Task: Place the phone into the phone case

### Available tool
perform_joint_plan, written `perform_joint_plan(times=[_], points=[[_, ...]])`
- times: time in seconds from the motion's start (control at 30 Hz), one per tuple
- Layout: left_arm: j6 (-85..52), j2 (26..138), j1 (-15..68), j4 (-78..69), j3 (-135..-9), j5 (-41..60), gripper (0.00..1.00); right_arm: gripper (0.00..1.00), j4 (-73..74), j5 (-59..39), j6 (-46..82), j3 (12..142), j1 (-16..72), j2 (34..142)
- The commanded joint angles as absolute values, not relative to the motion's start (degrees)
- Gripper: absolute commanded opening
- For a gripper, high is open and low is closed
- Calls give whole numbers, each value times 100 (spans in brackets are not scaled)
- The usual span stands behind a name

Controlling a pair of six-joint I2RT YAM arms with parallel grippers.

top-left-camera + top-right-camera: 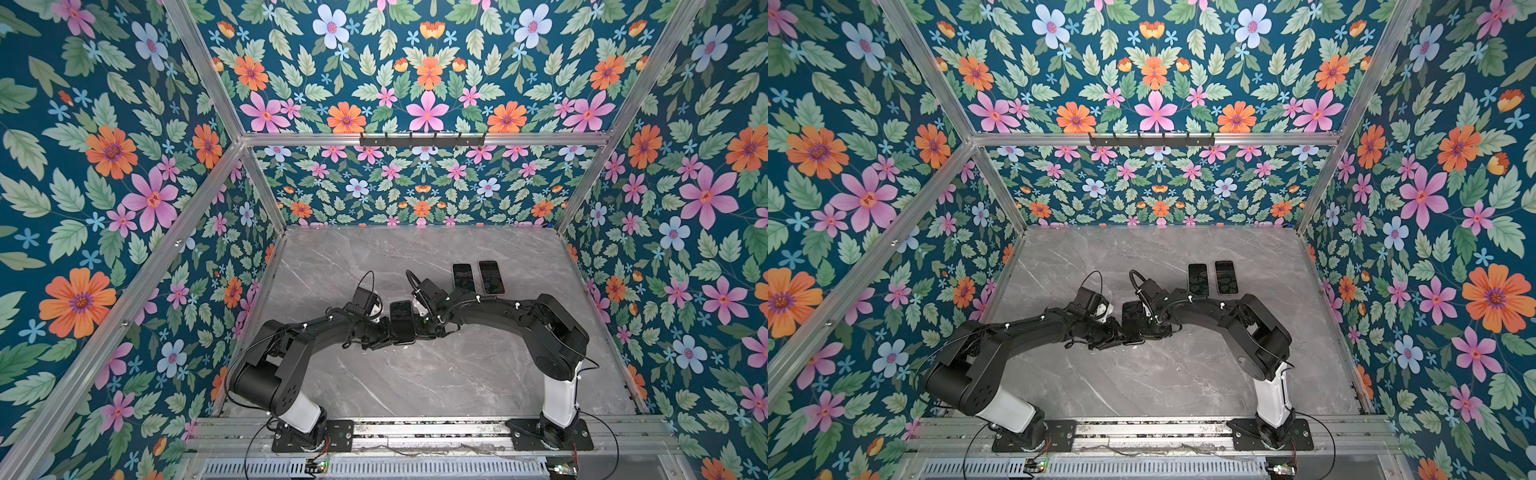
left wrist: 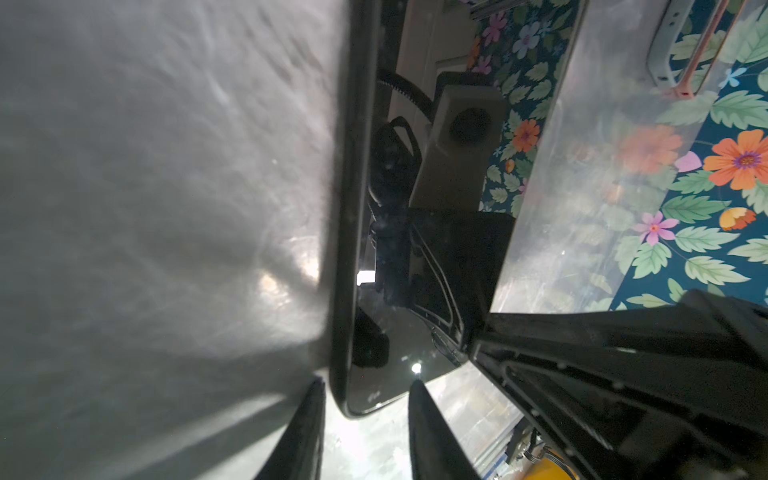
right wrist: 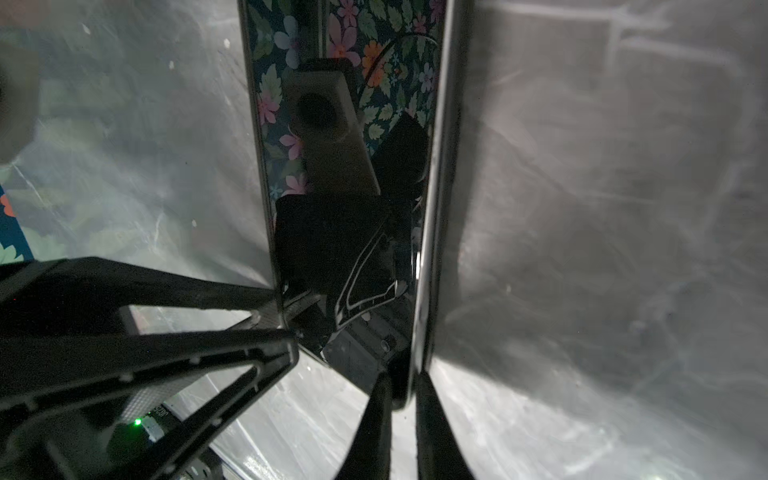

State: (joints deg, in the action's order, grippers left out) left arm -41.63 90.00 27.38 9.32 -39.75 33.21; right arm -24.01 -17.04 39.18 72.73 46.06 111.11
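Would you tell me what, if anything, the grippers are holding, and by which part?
One holds the dark phone: the right gripper pinches its thin side edge near a corner, and the left gripper is still closing around a rounded corner.

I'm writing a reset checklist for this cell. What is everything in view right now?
held phone: one, glossy black, over the table's middle, between both grippers
phone-shaped slabs: two, glossy black, flat side by side at the far right; phone or case, cannot tell
table: one, grey marble, floor of the cell
walls: three, blue floral, around the table
frame: silver aluminium bars, along the wall edges
hook rail: one, black, on the back crossbar
arms: two, black and white, reaching in from the near edge
left gripper: one, black, still closing on the held phone
right gripper: one, black, closed on the held phone's edge
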Motion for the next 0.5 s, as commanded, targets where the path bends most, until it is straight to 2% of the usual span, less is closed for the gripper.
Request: perform_joint_plan(times=[0.0, 0.47], points=[[-4207, 9046, 2733, 811, -3913, 3351, 34, 13, -2402, -1814, 3980, 7280, 4618, 11168], [-4324, 9001, 2743, 572, -3826, 3407, 29, 9, -1935, -2231, 4210, 7023, 4688, 11320]])
